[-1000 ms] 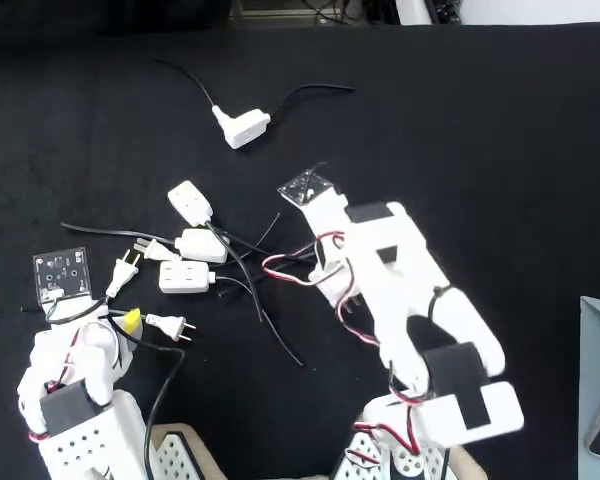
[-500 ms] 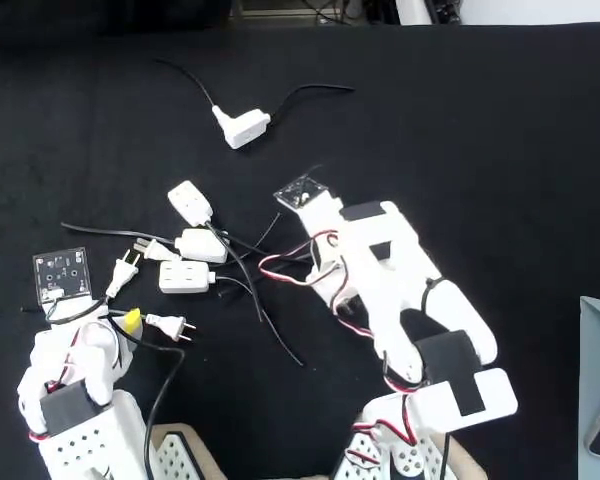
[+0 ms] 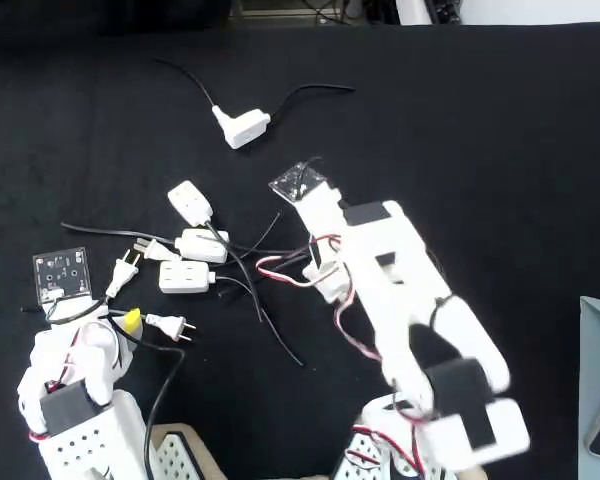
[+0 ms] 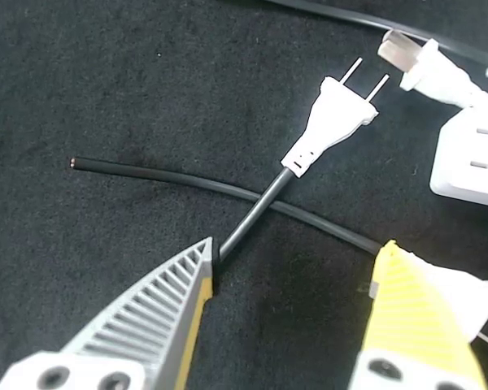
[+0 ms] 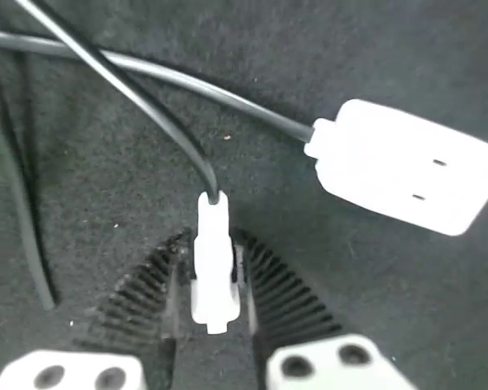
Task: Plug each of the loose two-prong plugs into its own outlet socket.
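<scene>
Between the right tool's [image 5: 211,248] ribbed fingers [image 5: 281,296] sits a plug [image 5: 214,280] (slim, white).

the table covering [image 4: 106,81] is matt black cloth with a fuzzy nap. the plug [image 5: 214,260] and outlet socket [image 5: 407,166] are smooth white plastic, the cable [image 5: 163,75] glossy black. the left gripper [image 4: 297,244] has ribbed matt plastic fingers [image 4: 150,305].

surface: black all over [image 3: 500,120], that's your whole work area
far end: one white socket [image 3: 246,127] on its cord
nearer you: three sockets [image 3: 186,277], loose plugs [image 3: 123,270], tangled black cords [image 3: 252,292]
</scene>
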